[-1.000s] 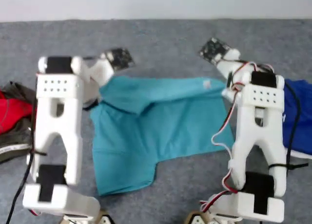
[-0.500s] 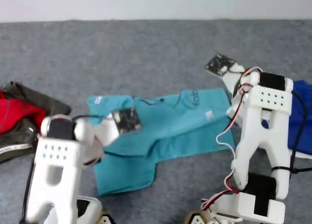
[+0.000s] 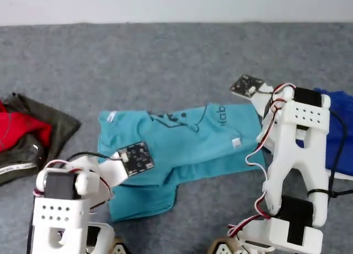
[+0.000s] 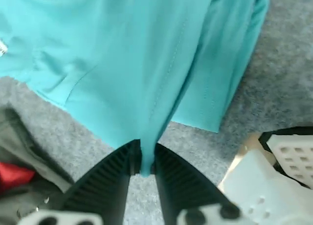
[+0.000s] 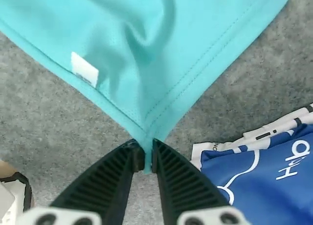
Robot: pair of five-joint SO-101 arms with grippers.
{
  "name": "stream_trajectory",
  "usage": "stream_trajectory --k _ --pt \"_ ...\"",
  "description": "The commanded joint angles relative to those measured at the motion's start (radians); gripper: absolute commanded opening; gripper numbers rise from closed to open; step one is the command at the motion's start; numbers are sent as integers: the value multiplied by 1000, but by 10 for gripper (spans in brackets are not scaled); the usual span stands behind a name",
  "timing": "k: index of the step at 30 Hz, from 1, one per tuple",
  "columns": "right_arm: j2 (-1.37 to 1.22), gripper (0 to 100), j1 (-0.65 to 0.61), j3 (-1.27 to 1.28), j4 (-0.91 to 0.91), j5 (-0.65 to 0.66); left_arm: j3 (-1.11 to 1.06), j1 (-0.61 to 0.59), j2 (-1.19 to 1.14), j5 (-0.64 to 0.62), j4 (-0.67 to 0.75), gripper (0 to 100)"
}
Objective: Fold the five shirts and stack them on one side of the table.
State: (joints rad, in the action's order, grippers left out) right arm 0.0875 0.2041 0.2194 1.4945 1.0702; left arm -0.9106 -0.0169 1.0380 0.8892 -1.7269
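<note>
Teal shirt (image 3: 187, 135) lies across the middle of the grey table (image 3: 165, 55), between our two arms, partly doubled over itself. We see the left gripper (image 4: 143, 159) pressed together on a fold of its edge, and the right gripper (image 5: 145, 156) pinching a stitched corner. Blue shirt (image 5: 259, 161) sits just beside that corner; red and dark clothes (image 3: 25, 135) are heaped on the left arm's side. We judge the cloth thin, light, limp and a bit slick: it sags and keeps no shape. Best hold is at hems and corners, where doubled stitching gives bite.

Robotics lab bench: grey felt tabletop (image 3: 182, 49), plain white wall (image 3: 165, 3), exposed wiring (image 3: 278, 91).
</note>
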Motion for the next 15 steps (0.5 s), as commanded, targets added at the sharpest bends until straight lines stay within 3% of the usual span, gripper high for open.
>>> stream_trajectory --k 1,4,11,15 --pt "56 114 31 -11 31 9 38 -55 46 -20 -23 106" --pt "56 165 51 -25 51 9 73 -101 97 -115 -23 164" --pt "56 210 62 -112 85 5 105 -132 227 -132 -26 178" --pt "47 210 25 -129 5 -92 108 -132 259 -206 35 177"
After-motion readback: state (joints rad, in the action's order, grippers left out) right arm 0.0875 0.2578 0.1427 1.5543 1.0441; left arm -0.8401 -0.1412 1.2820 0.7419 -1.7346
